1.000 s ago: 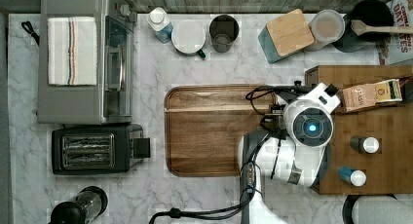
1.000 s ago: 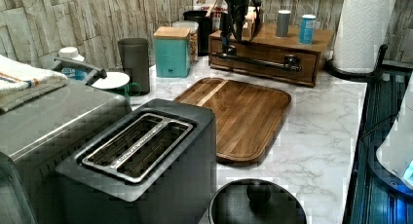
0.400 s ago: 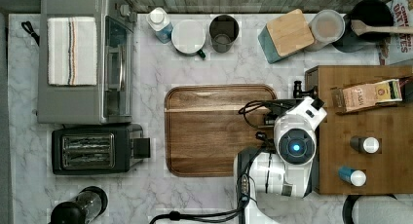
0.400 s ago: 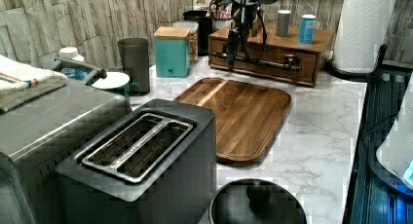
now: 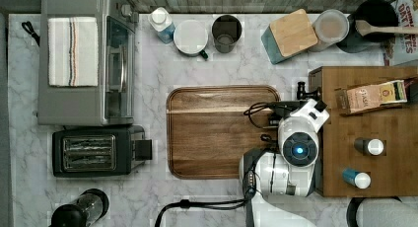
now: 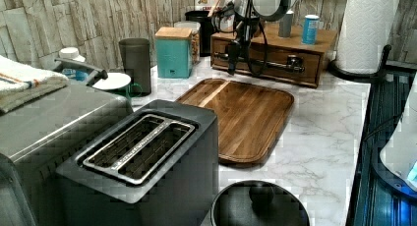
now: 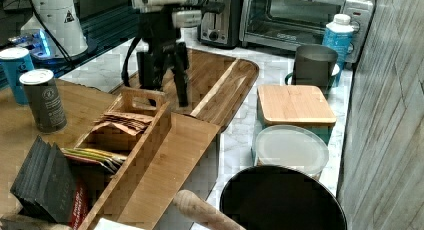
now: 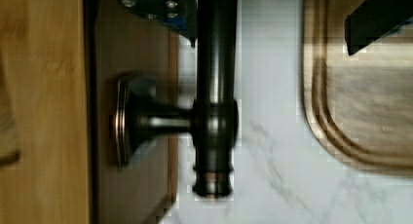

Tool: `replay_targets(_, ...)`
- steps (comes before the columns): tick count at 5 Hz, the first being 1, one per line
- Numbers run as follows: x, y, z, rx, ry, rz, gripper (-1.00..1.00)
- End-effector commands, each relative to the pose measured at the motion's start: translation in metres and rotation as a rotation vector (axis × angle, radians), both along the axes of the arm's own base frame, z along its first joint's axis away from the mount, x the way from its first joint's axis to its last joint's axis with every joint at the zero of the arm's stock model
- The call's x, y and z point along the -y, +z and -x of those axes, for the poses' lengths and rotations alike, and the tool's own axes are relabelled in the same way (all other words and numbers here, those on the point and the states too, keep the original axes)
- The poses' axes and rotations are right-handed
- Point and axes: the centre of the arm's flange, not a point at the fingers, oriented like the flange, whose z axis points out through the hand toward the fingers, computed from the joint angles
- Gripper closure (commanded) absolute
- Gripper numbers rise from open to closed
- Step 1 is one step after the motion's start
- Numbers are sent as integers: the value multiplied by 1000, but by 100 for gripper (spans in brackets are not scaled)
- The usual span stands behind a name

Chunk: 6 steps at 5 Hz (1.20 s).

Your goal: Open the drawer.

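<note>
- my arm has come lower since a second ago, still over the wooden cabinet's edge by the tray (image 5: 222, 131), and my gripper (image 6: 235, 48) now hangs at the drawer front.
- the drawer (image 6: 265, 59) sits in the cabinet at the far end of the table (image 6: 319, 137), past the tray, and still looks shut; its front sits flush in the left view.
- my gripper is spread wide: in the wrist view one finger (image 8: 160, 9) sits behind the bar handle (image 8: 214, 87) and the other (image 8: 375, 19) out over the tray, apart from the bar.
- the handle's end post and cap lie just below my fingers in the wrist view.
- two cans (image 6: 310, 28) stand on the cabinet top, unmoved.
</note>
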Motion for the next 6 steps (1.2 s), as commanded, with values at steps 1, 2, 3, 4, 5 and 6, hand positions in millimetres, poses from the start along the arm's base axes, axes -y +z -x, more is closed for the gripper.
replay_targets(1, 28, 11, 2, -33, -98, -25, -100)
replay_targets(2, 11, 21, 0, -32, -104, -38, -100)
replay_targets(3, -5, 33, -5, -48, -103, -59, -100)
replay_targets(4, -18, 48, -9, -64, -59, -109, -100)
replay_targets(5, -27, 53, -11, -63, -10, -169, -100)
replay_targets(6, -44, 51, -12, -61, 2, -198, -100)
